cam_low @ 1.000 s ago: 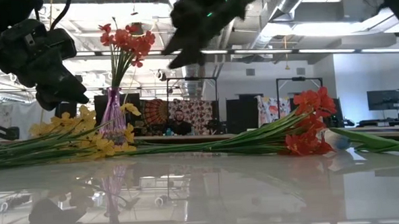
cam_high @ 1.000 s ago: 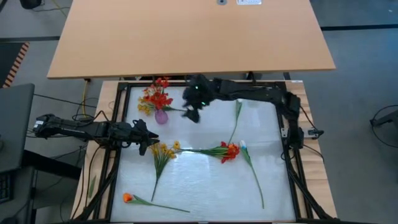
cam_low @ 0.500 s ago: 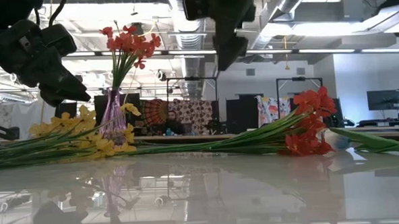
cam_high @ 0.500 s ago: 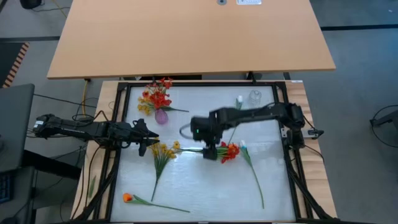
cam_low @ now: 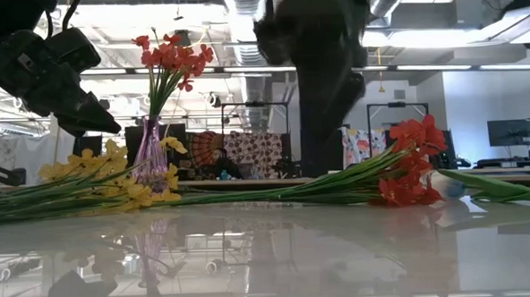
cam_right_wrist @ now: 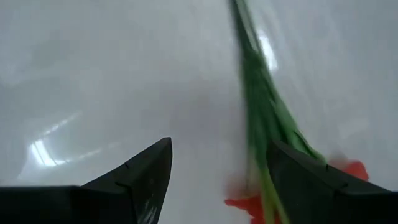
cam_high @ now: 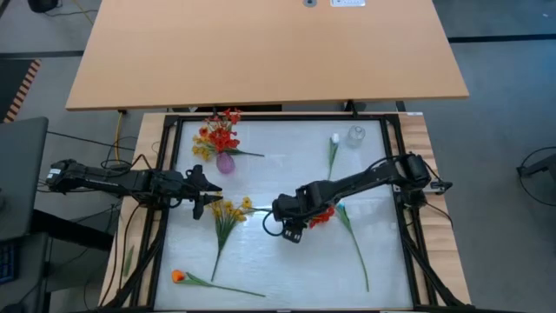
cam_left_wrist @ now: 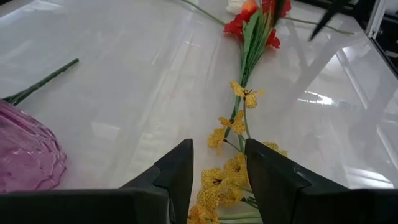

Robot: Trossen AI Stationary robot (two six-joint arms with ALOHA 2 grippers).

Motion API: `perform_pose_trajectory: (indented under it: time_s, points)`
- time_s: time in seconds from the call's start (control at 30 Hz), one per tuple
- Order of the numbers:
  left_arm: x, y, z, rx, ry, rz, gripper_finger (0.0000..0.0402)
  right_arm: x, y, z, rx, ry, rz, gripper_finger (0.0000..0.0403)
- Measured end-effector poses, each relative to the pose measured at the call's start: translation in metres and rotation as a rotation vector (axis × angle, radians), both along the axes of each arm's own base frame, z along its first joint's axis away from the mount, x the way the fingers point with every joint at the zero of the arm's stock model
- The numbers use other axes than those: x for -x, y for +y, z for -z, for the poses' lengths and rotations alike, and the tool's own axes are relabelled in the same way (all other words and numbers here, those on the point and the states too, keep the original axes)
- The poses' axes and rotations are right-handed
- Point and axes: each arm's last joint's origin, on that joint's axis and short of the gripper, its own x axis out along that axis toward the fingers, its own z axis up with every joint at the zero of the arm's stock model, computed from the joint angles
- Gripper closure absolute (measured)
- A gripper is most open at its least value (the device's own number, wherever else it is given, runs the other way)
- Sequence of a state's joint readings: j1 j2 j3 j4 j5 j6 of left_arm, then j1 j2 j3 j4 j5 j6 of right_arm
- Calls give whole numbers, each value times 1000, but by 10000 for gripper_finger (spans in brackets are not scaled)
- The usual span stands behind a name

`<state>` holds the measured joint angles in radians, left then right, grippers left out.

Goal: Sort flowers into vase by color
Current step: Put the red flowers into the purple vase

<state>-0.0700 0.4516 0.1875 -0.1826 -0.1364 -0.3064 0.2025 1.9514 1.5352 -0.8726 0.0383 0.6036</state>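
- Container first: the small purple glass vase [cam_high: 225, 163] sits upper left of the white table top [cam_high: 287, 261] in the high view. It's holding a mixed bunch of red, orange and yellow blooms [cam_high: 217, 135], stems down in it and standing upright, which shows nicely in the low view left of centre.
- The right gripper [cam_high: 293, 228] is down low at the middle of the frame in the high view. Its fingers are spread wide apart with nothing pinched, and the wrist view shows the green stems of the red spray [cam_right_wrist: 264, 124] running between them.
- That red-bloomed spray on long green stems [cam_high: 320, 212] is lying flat just right of centre, stems pointing left toward the yellow spray.
- The left gripper [cam_high: 207, 198] hangs at the left side of the table top, fingers a little way apart and empty, right by the yellow-bloomed spray [cam_high: 228, 213] lying below it.
- A single orange flower on a thin stem [cam_high: 178, 276] lies at the lower left.
- Two white-tipped stems: one upper right [cam_high: 333, 152], one slanting down lower right [cam_high: 352, 235].
- A clear glass vase [cam_high: 356, 135] sits at the upper right; can't tell if anything's in it.
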Motion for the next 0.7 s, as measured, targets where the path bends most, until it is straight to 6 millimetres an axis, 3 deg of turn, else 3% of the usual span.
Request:
perform_pose_trajectory:
  time_s: [0.43, 0.57, 0.7]
  points:
    - [0, 0, 1, -10, 7, 4, 269, 22, -6, 50, 23, 89, 75, 136]
    - [0, 0, 1, -11, 10, 3, 269, 31, -8, 61, 32, 124, 82, 184]
    - [1, 1, 1, -21, 10, -21, 269, 32, -11, 63, 43, 140, 73, 277]
